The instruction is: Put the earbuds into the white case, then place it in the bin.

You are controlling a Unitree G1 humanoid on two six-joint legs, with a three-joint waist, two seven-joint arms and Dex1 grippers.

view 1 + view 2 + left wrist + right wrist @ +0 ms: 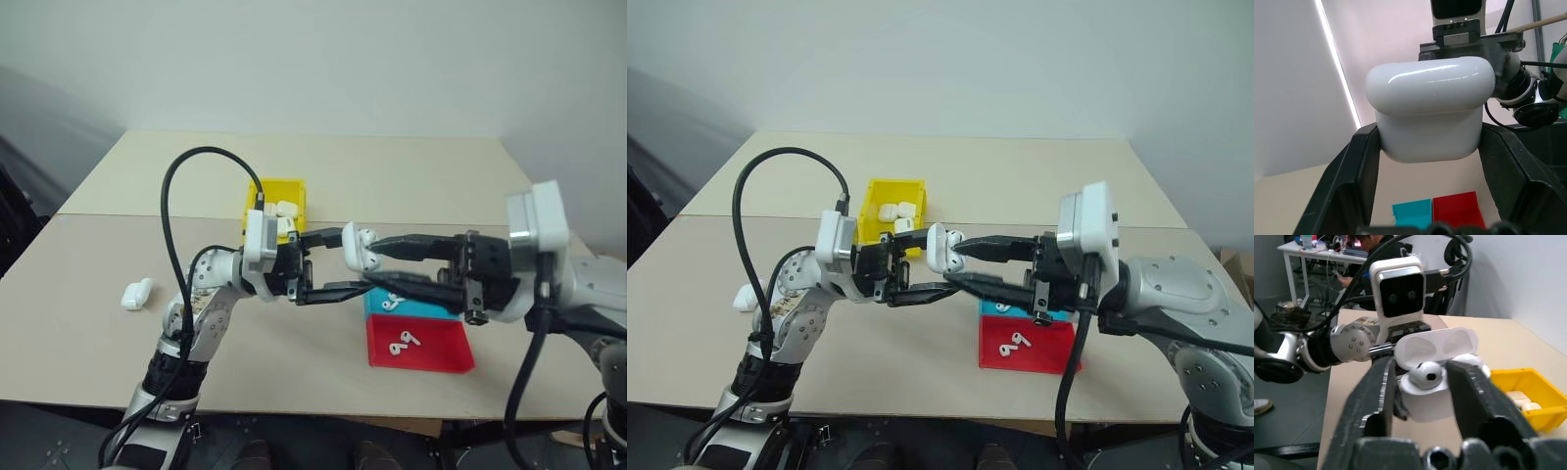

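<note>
Left gripper (921, 269) clamped on the white case (939, 247), lid open, midair above the table (1038, 176); right gripper (1420, 382) fingers apart around an earbud (1426, 373) at its mouth: seat it straight into the well before backing off.

No readable text – no labels, brands, numbers.

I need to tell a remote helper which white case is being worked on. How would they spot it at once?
Start at the beige table and find the two black grippers meeting above its middle, just in front of the yellow bin. The white case sits clamped in the left gripper. Unlike the closed cases lying in the bin and the one alone on the table, it is held in the air, lid open, an earbud sitting in it.
</note>
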